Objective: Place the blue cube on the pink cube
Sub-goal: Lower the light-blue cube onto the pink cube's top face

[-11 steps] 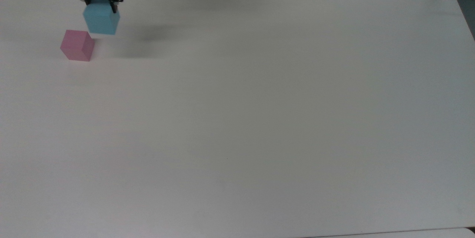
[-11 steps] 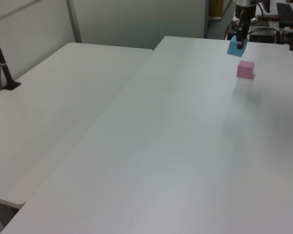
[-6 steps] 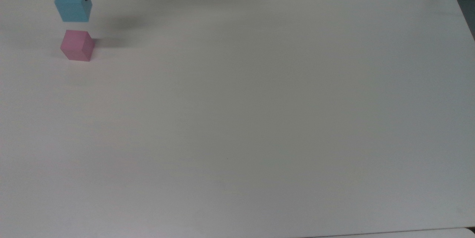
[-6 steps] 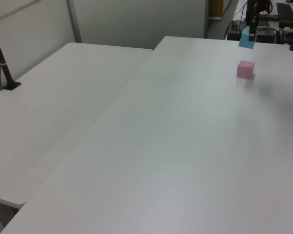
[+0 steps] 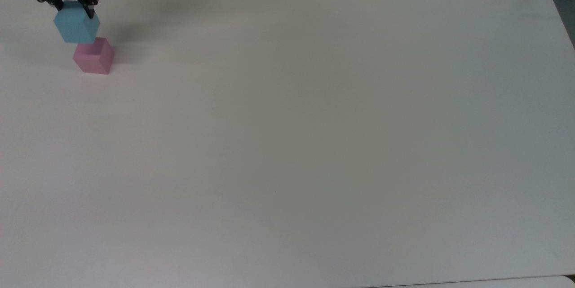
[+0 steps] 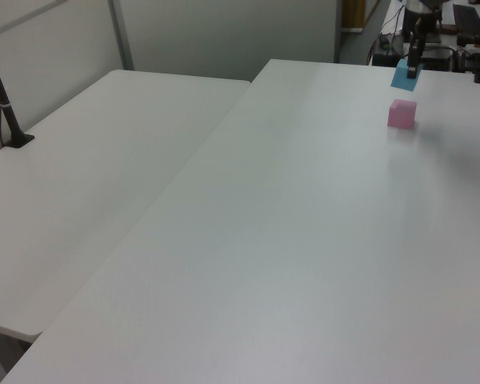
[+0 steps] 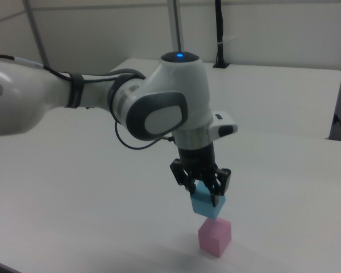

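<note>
Right view: gripper [image 7: 203, 195] clamps blue cube [image 7: 208, 205], hanging above pink cube [image 7: 215, 236].

the small sky-blue cube [image 7: 208, 206] and the pale pink cube [image 7: 215, 237] have plain matt faces; the smooth white table [image 5: 287, 144] looks matt; the white arm shell [image 7: 176, 102] is glossy plastic.

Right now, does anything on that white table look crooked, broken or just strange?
Nothing broken or spilled. The blue cube hangs tilted in the gripper, above the pink cube and not yet resting on it. The pink cube sits flat on the table.
</note>
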